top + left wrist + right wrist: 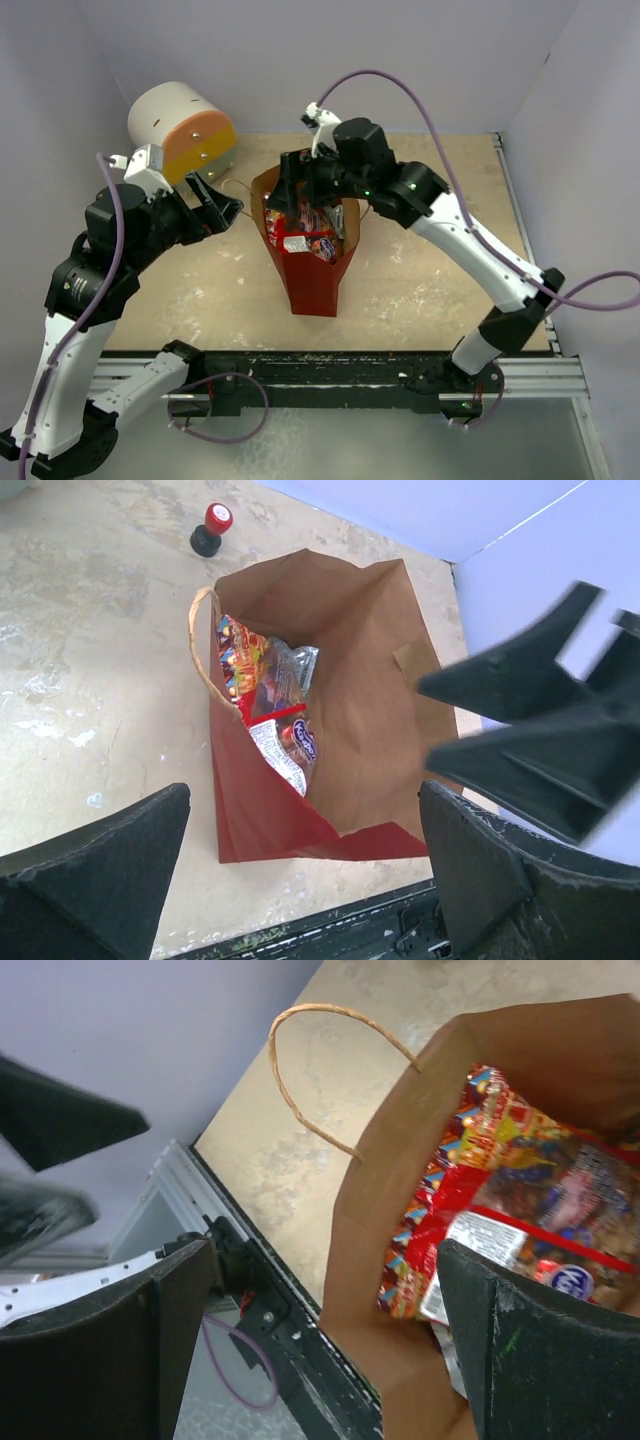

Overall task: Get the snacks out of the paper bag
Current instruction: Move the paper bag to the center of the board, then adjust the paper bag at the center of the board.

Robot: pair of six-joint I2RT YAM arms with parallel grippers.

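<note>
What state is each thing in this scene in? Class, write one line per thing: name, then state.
paper bag: upright, mouth open, holding snacks.
snacks: inside the bag, none taken out.
left pincer: open, empty, clear of the bag.
right pincer: open, empty, above the bag's mouth.
white cylinder: lying on its side.
red-and-black knob: standing upright.

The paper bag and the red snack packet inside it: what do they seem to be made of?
Paper bag: matte kraft paper, brown inside, red outside, creased. Its handle looks like twisted paper twine. Red snack packet: probably thin plastic film, glossy, crinkled, catching light.
</note>
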